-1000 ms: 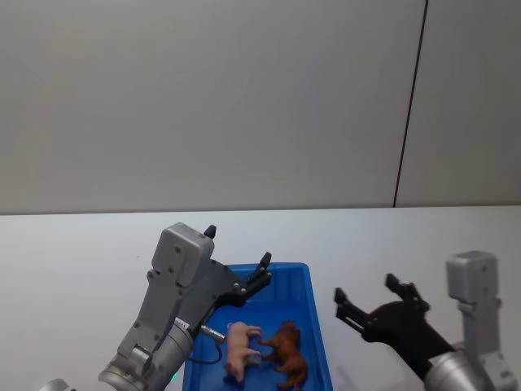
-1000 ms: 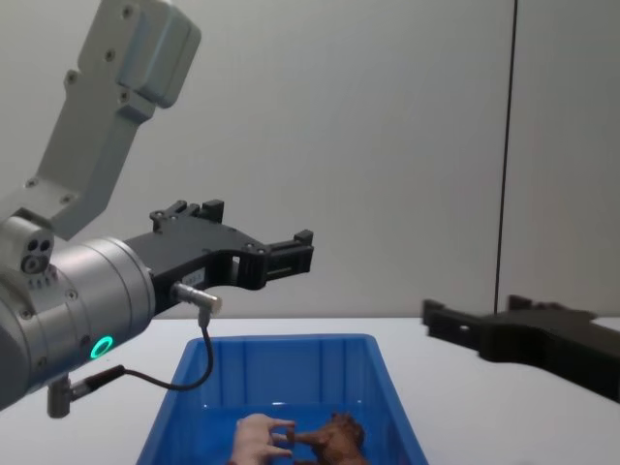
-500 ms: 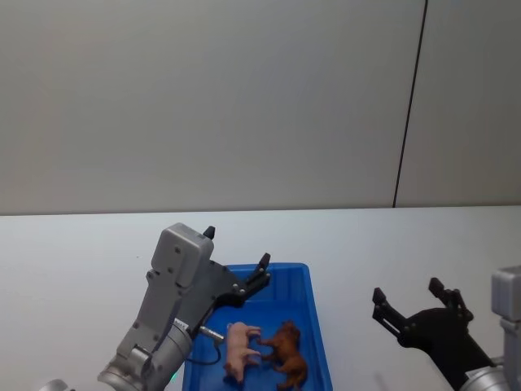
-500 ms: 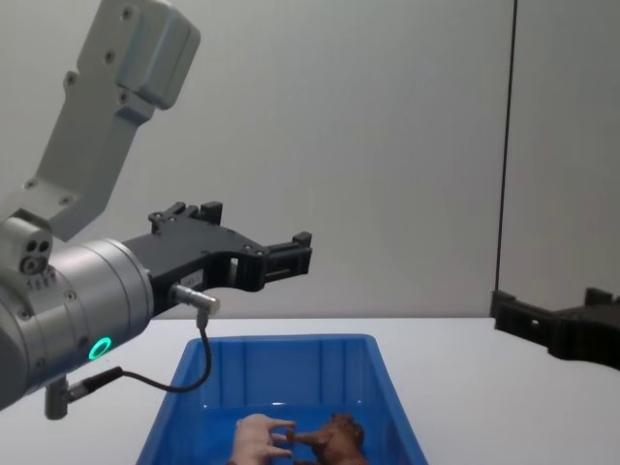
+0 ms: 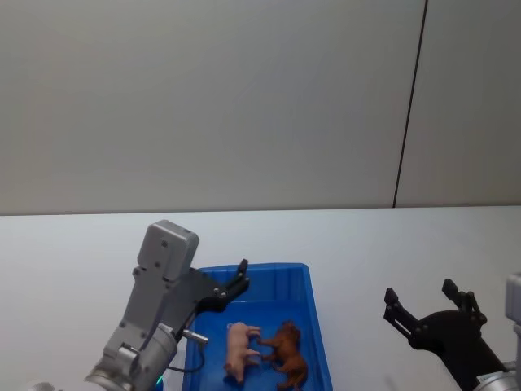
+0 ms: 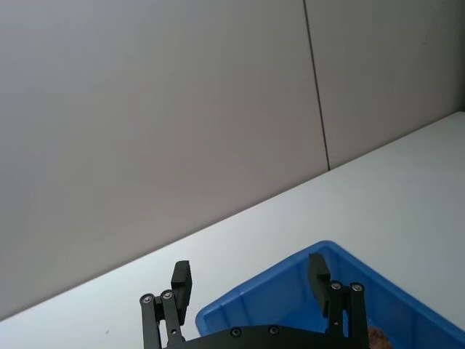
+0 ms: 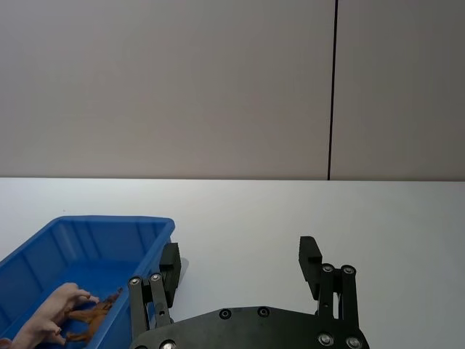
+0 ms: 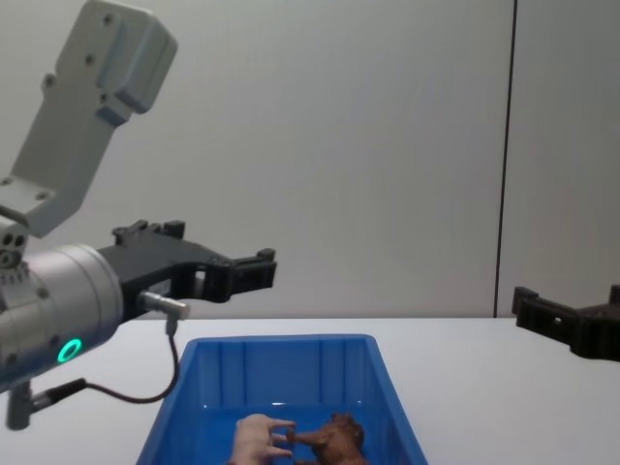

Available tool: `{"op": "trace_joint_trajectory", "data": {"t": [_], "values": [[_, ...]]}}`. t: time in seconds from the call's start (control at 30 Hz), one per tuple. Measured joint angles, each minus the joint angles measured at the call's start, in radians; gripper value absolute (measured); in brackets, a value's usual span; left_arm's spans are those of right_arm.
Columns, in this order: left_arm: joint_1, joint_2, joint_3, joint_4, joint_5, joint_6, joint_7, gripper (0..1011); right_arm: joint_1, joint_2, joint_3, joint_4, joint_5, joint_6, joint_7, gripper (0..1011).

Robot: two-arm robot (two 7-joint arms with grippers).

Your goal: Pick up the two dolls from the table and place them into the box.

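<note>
Finds both dolls inside the blue box (image 5: 316,326), down on its floor: pink pig (image 5: 240,349) on the left, brown animal (image 5: 286,354) just beside it on the right, legs touching. Shows the box resting on the white table (image 5: 73,244), close in front. Hangs the left gripper (image 5: 232,285) above the box's left side, jaws spread apart and empty. Holds the right gripper (image 5: 421,293) over bare table to the right of the box, well apart from it, jaws likewise released, grasping nothing.
</note>
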Motion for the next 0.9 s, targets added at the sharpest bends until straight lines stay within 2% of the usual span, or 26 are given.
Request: {"op": "trace_joint_trajectory", "data": {"t": [0.43, 0.9], "values": [[0.049, 0.044, -0.039, -0.062, -0.079, 0.135, 0.092, 1008, -0.009, 0.005, 0.002, -0.01, 0.001, -0.004, -0.011, 1001], [0.1, 0.107, -0.084, -0.109, -0.141, 0.236, 0.13, 1008, -0.012, 0.006, 0.003, -0.013, 0.001, -0.006, -0.015, 1001]]}}
